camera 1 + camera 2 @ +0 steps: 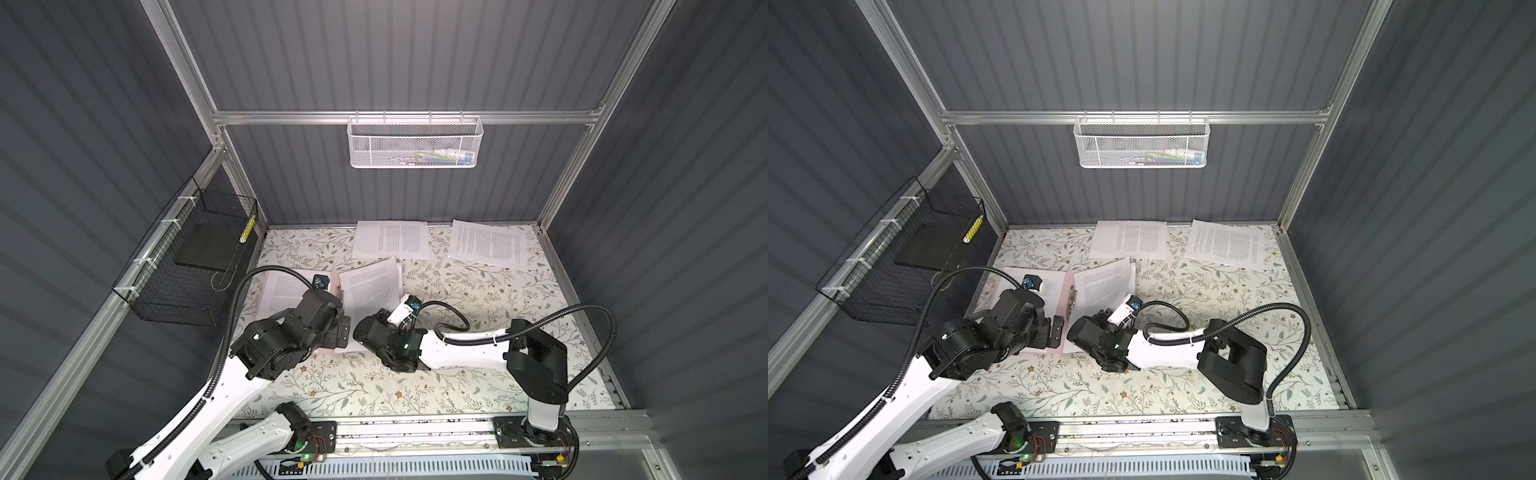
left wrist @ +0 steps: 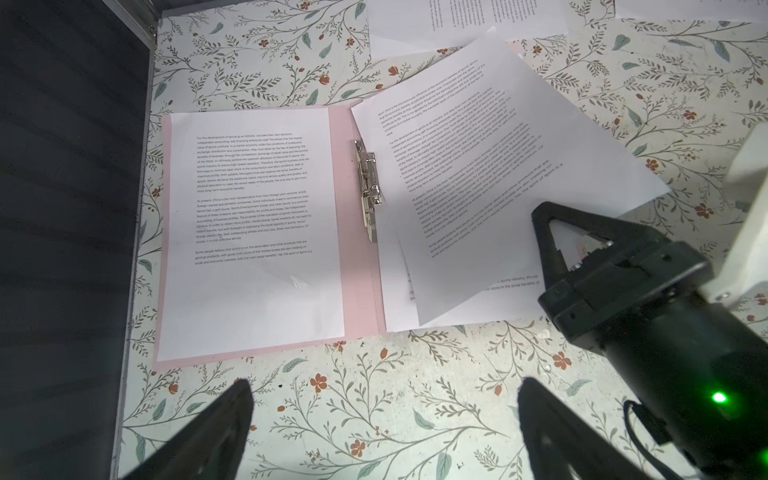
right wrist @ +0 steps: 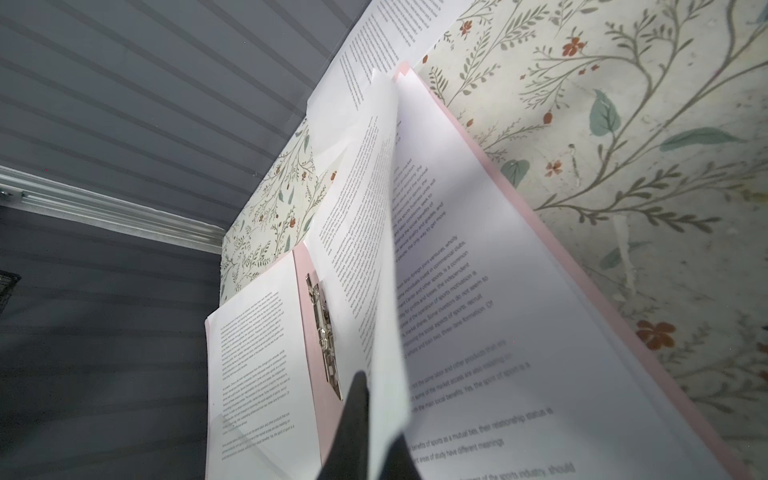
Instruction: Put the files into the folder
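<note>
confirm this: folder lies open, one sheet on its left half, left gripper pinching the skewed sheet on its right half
Wrong arm: the right gripper pinches the skewed sheet, as the right wrist view shows; the left gripper hangs open. The folder does lie open, one sheet on its left half.

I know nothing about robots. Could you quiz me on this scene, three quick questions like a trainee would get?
1. True or false: the folder lies open on the table.
2. The right gripper is shut on: A) the metal clip, B) a tilted sheet, C) nothing.
3. How many loose sheets lie at the table's back, outside the folder?
Key: 1 true; 2 B; 3 two.
</note>
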### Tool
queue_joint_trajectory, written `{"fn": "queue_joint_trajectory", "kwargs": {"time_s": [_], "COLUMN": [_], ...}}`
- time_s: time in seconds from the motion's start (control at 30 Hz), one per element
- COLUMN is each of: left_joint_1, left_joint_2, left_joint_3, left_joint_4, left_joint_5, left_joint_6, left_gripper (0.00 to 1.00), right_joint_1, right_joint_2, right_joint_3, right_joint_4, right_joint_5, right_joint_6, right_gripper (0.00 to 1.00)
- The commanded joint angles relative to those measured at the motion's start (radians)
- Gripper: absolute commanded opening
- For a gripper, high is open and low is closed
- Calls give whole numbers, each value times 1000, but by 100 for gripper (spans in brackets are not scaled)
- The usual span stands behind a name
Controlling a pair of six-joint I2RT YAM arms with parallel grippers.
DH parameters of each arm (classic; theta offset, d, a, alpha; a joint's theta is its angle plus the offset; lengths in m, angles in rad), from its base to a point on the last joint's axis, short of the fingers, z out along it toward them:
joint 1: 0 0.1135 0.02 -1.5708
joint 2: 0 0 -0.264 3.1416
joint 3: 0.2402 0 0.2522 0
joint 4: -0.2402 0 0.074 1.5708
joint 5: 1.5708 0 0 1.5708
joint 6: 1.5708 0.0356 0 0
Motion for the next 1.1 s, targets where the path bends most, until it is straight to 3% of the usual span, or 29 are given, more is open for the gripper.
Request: {"fn": "queue_joint_trajectory", "kwargs": {"time_s": [0.0, 0.23, 1.07], "left_joint_1": [1, 1, 1], "left_joint_2": [-12, -12, -18], "left_joint_3": [-16, -26, -31], "left_joint_4": [13, 30, 24], "left_joint_5": [14, 15, 15], "left_joint_6": [-8, -3, -28], "left_gripper": [100, 100, 100], "right_joint_1": [6, 18, 66], "right_joint_2": [-2, 36, 125], "right_joint_3": [10, 50, 146], "right_joint_4": [-57, -31, -60], "right_joint_5": [62, 53, 24], "right_joint_6": [32, -5, 54], "right_gripper": [0, 0, 0]}}
